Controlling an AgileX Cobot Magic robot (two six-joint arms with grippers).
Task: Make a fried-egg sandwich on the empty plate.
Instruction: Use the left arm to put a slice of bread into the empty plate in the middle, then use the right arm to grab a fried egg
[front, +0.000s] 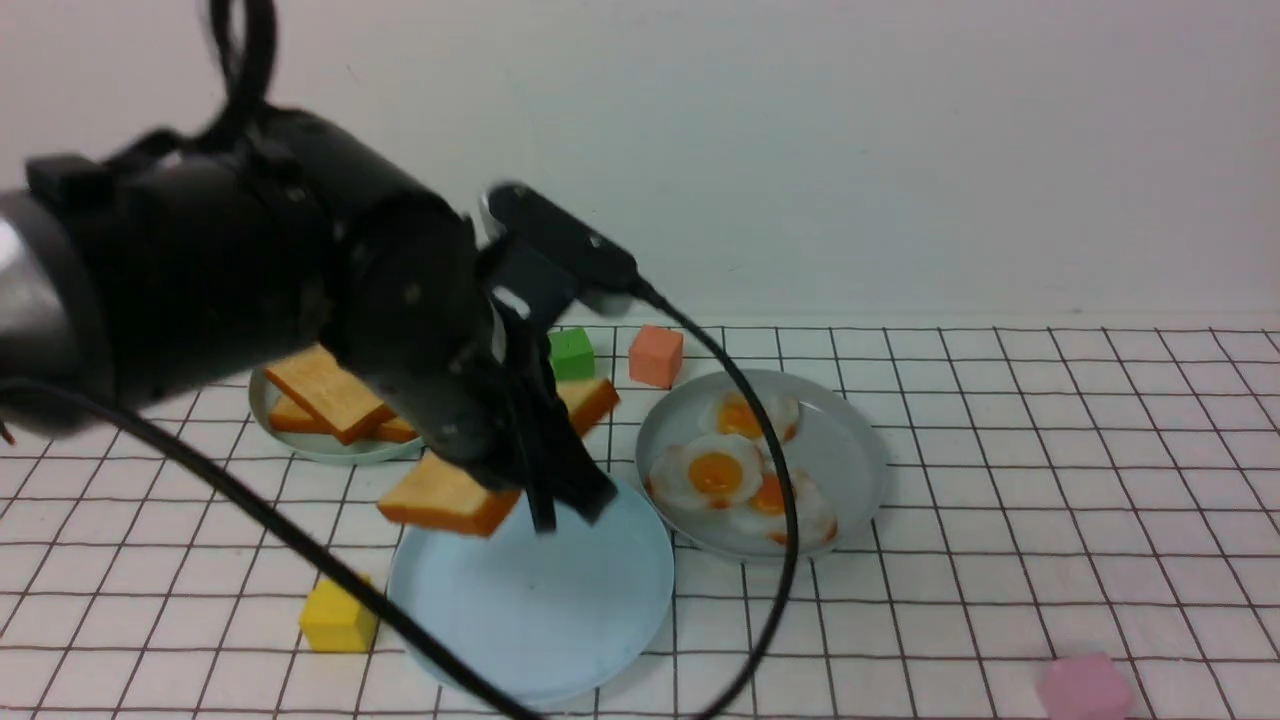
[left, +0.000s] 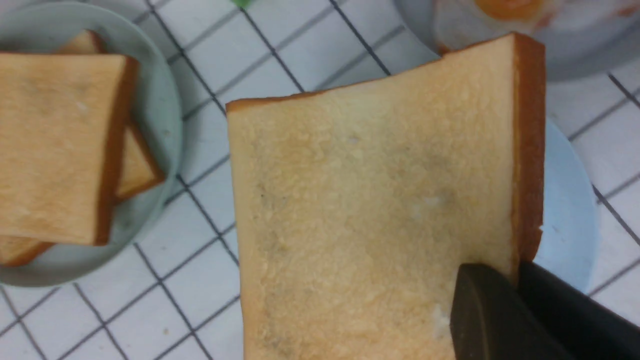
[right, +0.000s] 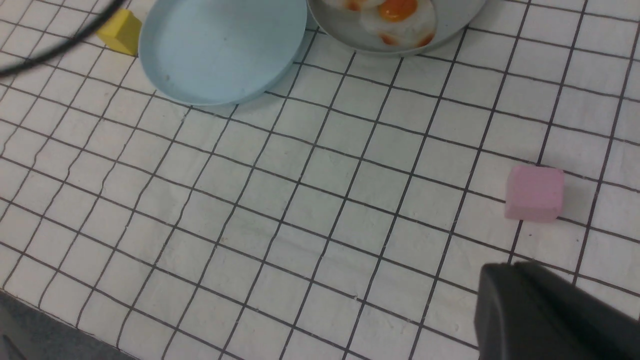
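Front view, left to right: the mint-green plate (front: 300, 447) carries at least two loose toast slices (front: 325, 392). The left gripper (front: 572, 510) is clamped on one corner of the held toast slice (front: 445, 497), in the air over the empty sky-blue plate (front: 560, 620). Such a corner pinch (rather thin) may let it tilt, catch the rim and slide off. I count three plates, three fried eggs (front: 715, 470) on the grey-blue plate (front: 850, 440), and four blocks (front: 338, 617). The right gripper (right: 510, 285) is closed and holds nothing.
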